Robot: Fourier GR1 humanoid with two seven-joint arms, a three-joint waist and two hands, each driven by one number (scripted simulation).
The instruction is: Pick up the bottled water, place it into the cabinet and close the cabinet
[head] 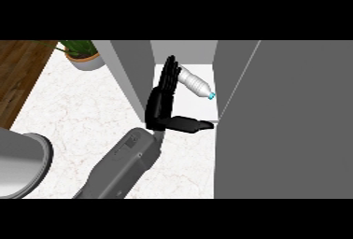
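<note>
The clear water bottle [195, 84] with a blue cap lies tilted on the white shelf inside the cabinet [132, 77], cap pointing toward the lower right. My left hand [162, 100] reaches into the opening from the lower left. It is open, its fingers straight along the bottle's left side and touching or nearly touching its upper end. The thumb sticks out to the right, below the bottle and apart from it. The cabinet's grey door [289, 121] stands open on the right and fills that side of the view. My right hand does not show.
A potted plant [81, 55] stands at the back left on the white marble counter [76, 112]. A grey round object [21, 163] sits at the lower left edge. Wooden floor shows at the far left.
</note>
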